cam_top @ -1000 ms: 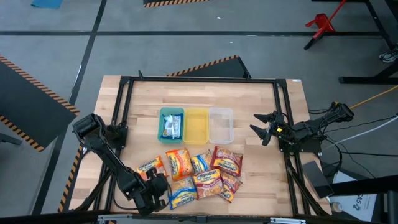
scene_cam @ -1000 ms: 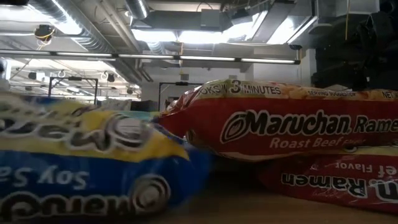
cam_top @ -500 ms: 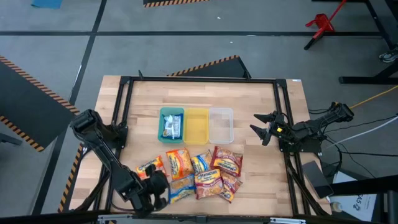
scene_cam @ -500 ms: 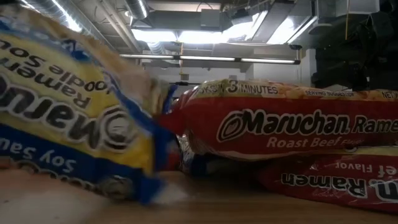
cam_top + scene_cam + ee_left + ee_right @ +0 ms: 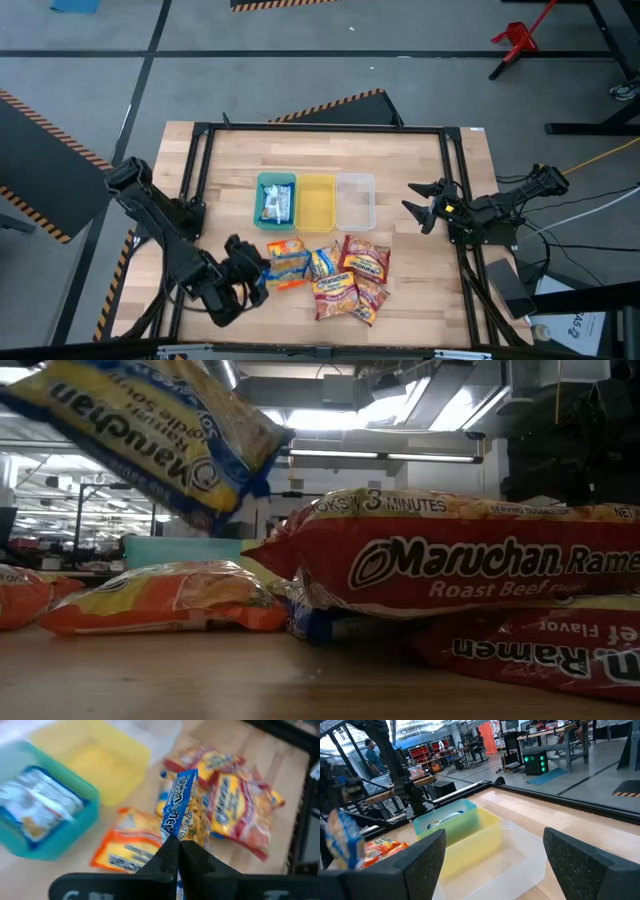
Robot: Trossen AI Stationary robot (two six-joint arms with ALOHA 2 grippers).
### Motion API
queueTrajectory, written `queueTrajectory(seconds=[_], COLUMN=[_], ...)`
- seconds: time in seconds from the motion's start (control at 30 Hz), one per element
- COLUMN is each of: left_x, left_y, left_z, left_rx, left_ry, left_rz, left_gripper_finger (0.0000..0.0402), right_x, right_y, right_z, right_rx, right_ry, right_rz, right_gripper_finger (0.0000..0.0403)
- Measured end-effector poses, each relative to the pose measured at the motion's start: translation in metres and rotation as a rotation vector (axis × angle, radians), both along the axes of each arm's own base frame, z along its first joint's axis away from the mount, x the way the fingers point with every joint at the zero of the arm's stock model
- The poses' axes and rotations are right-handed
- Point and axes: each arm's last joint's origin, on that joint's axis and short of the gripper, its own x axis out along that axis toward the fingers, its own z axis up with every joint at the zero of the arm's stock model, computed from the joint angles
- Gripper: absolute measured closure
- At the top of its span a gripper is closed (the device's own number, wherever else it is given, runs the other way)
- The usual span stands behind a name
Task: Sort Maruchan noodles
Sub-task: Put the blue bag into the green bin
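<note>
My left gripper (image 5: 250, 268) is shut on a blue-yellow Maruchan noodles packet (image 5: 286, 262), which hangs in the air left of the pile (image 5: 348, 280) of red and orange packets. An orange packet (image 5: 125, 852) lies on the table below the lifted one. A teal tray (image 5: 277, 200) holds one blue packet; a yellow tray (image 5: 316, 200) and a clear tray (image 5: 355, 200) stand beside it. My right gripper (image 5: 424, 206) waits open at the table's right side, touching nothing. My left gripper pinches one end edge (image 5: 173, 833) of the blue-yellow packet between its two shut fingers (image 5: 167, 860). The packet reaches out beyond the fingertips, seen edge-on in the wrist view. It is lifted clear of the table and tilted (image 5: 150, 435), above the orange packet.
A black metal frame (image 5: 320, 130) runs round the wooden table top. The three trays sit side by side in the middle. Red packets (image 5: 450, 565) are stacked close to the near edge. Bare wood lies at the far side and right of the clear tray.
My left gripper has risen and gone toward the table's far edge, staying shut. The blue-yellow packet has come off the table at the near side of the pile, is lifted clear and tipped, and now hangs over the orange packet.
</note>
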Motion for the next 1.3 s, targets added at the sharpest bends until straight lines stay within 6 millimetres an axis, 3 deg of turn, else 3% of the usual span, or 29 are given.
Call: queueTrajectory(seconds=[0.17, 0.37, 0.67, 1.07, 1.3], left_x=[-0.001, -0.003, 0.005, 0.019, 0.036], left_y=[0.026, 0.063, 0.115, 0.151, 0.154], left_z=[0.017, 0.03, 0.029, 0.028, 0.011], left_rx=[0.055, 0.132, 0.188, 0.186, 0.143], left_ry=[-0.067, -0.019, 0.091, 0.024, 0.031], left_rz=[0.106, 0.194, 0.425, 0.636, 0.705], left_gripper_finger=[0.0401, 0.0401, 0.0401, 0.0401, 0.0401], right_x=[0.0, 0.0, 0.0, 0.0, 0.0], right_y=[0.0, 0.0, 0.0, 0.0, 0.0], right_z=[0.0, 0.0, 0.0, 0.0, 0.0], right_rx=[0.0, 0.0, 0.0, 0.0, -0.003], right_ry=[0.0, 0.0, 0.0, 0.0, 0.001], right_rz=[0.0, -0.001, -0.001, -0.001, 0.0], right_gripper_finger=[0.0081, 0.0081, 0.0081, 0.0081, 0.0081])
